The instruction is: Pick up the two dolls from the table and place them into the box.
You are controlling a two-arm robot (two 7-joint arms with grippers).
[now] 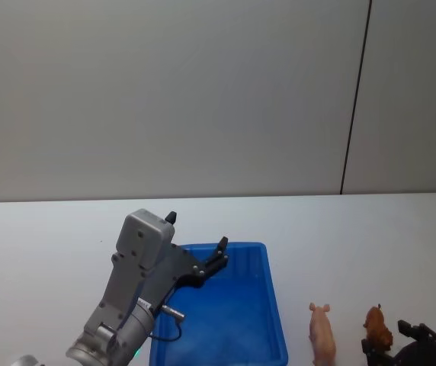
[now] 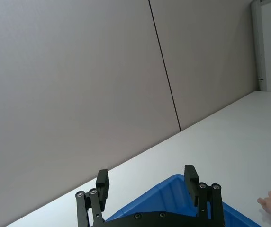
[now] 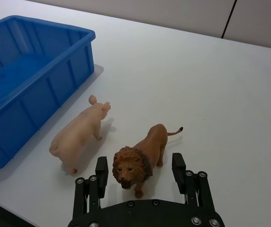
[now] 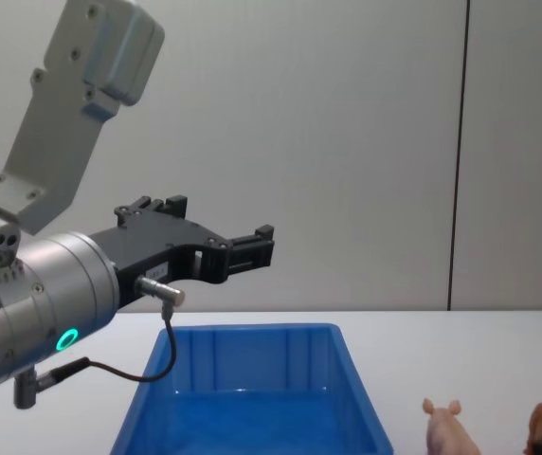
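Note:
The box (image 1: 267, 305) is a bright blue bin on the white table (image 1: 50, 244). My left gripper (image 1: 197, 232) hovers above its far end, open and empty, as the left wrist view shows (image 2: 146, 182). To the right of the box stand the two dolls: a pale pink pig (image 1: 322, 333) and a reddish-brown lion (image 1: 376, 324). My right gripper (image 3: 140, 168) is open and low by the table's front edge. Its fingers flank the head of the lion (image 3: 147, 142) without closing on it. The pig (image 3: 78, 135) stands between the lion and the box (image 3: 45, 71).
A plain grey wall with one dark vertical seam (image 1: 355, 99) runs behind the table. Bare white tabletop stretches left of the box and beyond the dolls. The box (image 4: 252, 379) is empty inside, and my left arm's grey housing (image 4: 63, 123) looms above its near left corner.

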